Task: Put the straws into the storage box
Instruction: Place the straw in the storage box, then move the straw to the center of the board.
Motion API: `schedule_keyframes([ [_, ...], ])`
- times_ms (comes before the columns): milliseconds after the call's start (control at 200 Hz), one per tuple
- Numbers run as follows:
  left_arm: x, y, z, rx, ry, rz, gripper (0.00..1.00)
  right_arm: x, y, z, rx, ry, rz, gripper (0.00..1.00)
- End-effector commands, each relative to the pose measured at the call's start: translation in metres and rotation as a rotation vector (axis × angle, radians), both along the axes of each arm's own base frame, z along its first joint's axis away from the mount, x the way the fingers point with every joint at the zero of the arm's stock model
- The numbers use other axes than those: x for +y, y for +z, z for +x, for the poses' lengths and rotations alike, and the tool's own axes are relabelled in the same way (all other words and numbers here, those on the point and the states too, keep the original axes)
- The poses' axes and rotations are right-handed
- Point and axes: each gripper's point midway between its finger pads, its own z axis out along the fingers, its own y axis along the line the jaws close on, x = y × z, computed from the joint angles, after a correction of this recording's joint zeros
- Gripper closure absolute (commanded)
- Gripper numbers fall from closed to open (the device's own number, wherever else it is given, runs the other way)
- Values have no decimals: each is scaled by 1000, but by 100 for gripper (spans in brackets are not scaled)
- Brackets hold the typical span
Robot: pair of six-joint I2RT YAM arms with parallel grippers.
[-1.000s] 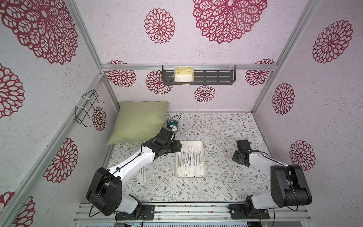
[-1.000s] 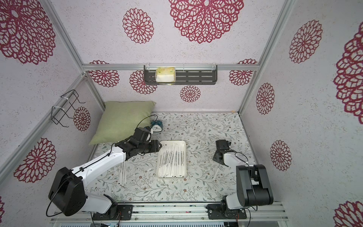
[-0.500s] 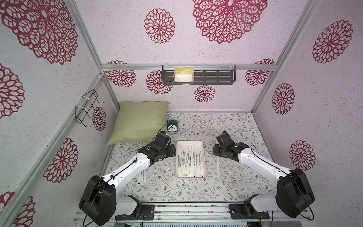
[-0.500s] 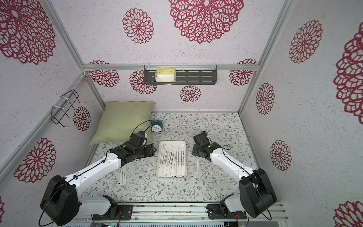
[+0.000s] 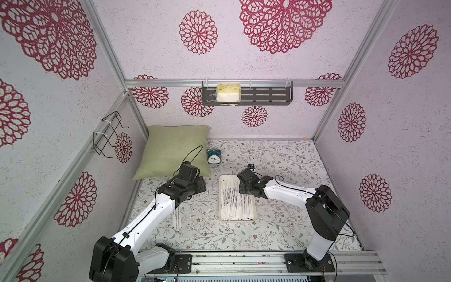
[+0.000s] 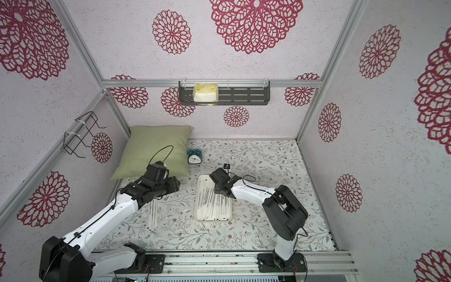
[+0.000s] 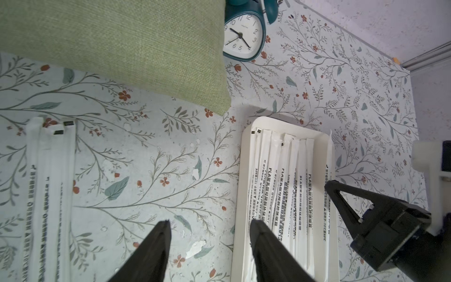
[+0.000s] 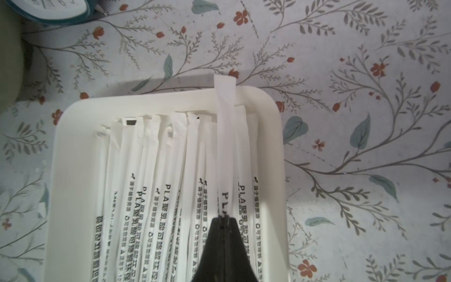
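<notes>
We're pinching one straw (image 8: pixel 225 136) in the tight-closed right gripper (image 8: pixel 223 221) over the well-filled storage box (image 8: pixel 62 171). The left gripper (image 7: pixel 211 222) is hanging half-open, empty. A few loose straws (image 5: pixel 176 218) are waiting at the box's nine o'clock.

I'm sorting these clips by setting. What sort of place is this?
Likely a staged robot test booth dressed like a home: an aluminium frame holds flower-papered walls, with a green pillow and an alarm clock as props.

"PLA" on straws (image 8: pixel 168 195); nos. on clock (image 7: pixel 241 36)
</notes>
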Motion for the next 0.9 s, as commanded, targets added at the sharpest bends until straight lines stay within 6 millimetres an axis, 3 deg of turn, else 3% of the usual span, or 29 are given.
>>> schedule_keyframes([
  [0,21,-12,-10,58,69,35,41,-6,-5,8,-30,-42,-23,96],
  [110,34,-18,-13,85,117,40,41,-10,-17,5,-12,-40,-53,91],
  [190,41,-22,-16,101,149,38,41,-9,-14,4,-8,-29,-49,84],
  [345,61,-29,-26,142,227,35,40,-4,24,3,-37,-13,6,71],
  [475,80,-34,-37,178,294,51,40,-4,57,0,-83,2,59,68],
  [590,95,-44,-48,239,341,61,41,-5,70,-6,-107,18,103,68],
  [725,101,-63,-59,315,369,39,44,-6,67,-14,-107,37,143,67],
  [891,111,-82,-59,377,384,64,49,1,54,-23,-72,81,189,68],
])
